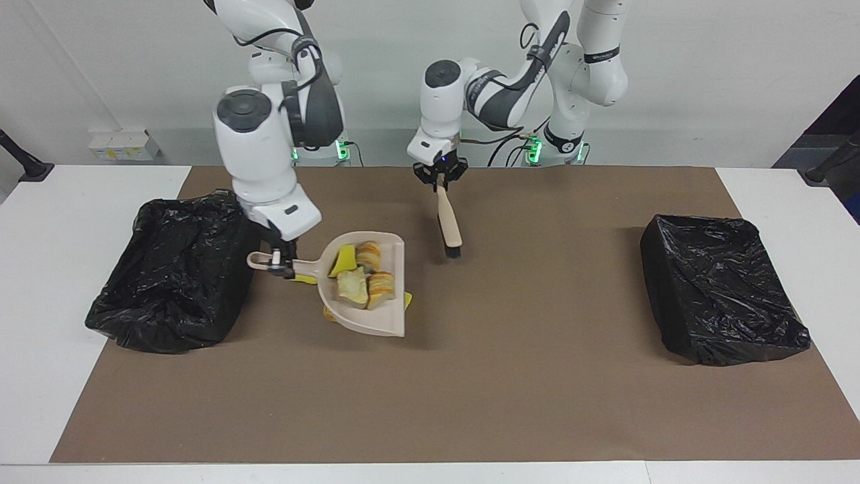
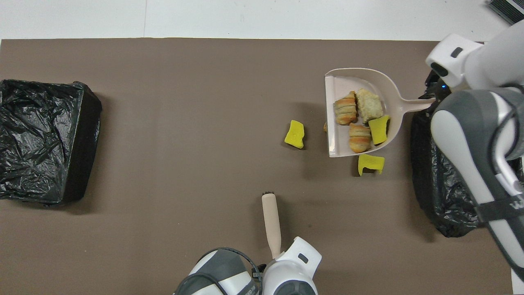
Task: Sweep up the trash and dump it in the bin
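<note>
My right gripper (image 1: 279, 263) is shut on the handle of the beige dustpan (image 1: 376, 327) and holds it lifted over the mat beside the bin (image 1: 178, 269) at the right arm's end. The pan (image 2: 348, 80) holds a yellow sponge chunk (image 2: 378, 129), two golden pastries (image 2: 346, 113) and a pale bread lump (image 2: 369, 105). Two yellow sponge chunks (image 2: 294, 134) (image 2: 370, 163) lie on the mat, and a brown lump (image 2: 325, 127) peeks from under the pan. My left gripper (image 1: 440, 180) is shut on the brush (image 1: 448, 225), held over the mat near the robots.
A second black-bagged bin (image 1: 722, 289) stands at the left arm's end of the table and also shows in the overhead view (image 2: 45, 139). The brown mat (image 1: 470, 390) covers most of the table. The brush (image 2: 271, 219) points away from the robots.
</note>
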Action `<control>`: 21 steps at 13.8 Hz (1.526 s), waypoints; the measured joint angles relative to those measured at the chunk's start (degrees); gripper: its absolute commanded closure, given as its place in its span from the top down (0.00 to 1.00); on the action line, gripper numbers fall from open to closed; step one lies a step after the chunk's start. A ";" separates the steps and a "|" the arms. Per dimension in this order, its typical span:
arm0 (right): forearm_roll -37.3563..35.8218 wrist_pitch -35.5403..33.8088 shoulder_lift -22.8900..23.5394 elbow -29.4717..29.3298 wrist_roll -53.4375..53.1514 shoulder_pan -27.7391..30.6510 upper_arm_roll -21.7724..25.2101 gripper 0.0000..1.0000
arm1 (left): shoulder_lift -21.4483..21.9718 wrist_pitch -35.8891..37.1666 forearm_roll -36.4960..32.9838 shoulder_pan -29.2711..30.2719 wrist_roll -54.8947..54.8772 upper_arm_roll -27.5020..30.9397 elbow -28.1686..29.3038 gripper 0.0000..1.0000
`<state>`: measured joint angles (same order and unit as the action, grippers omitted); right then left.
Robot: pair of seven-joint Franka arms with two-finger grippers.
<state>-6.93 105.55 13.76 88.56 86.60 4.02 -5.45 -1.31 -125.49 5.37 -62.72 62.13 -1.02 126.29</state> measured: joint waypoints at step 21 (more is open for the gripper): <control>-38.46 1.80 -11.99 14.71 10.65 15.53 -0.06 0.00 | 2.49 19.96 -6.14 33.99 -47.26 3.53 -26.54 1.00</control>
<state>-45.39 107.35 1.77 103.26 97.25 19.55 -5.51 1.19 -105.53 -0.77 -28.73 14.87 2.51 99.74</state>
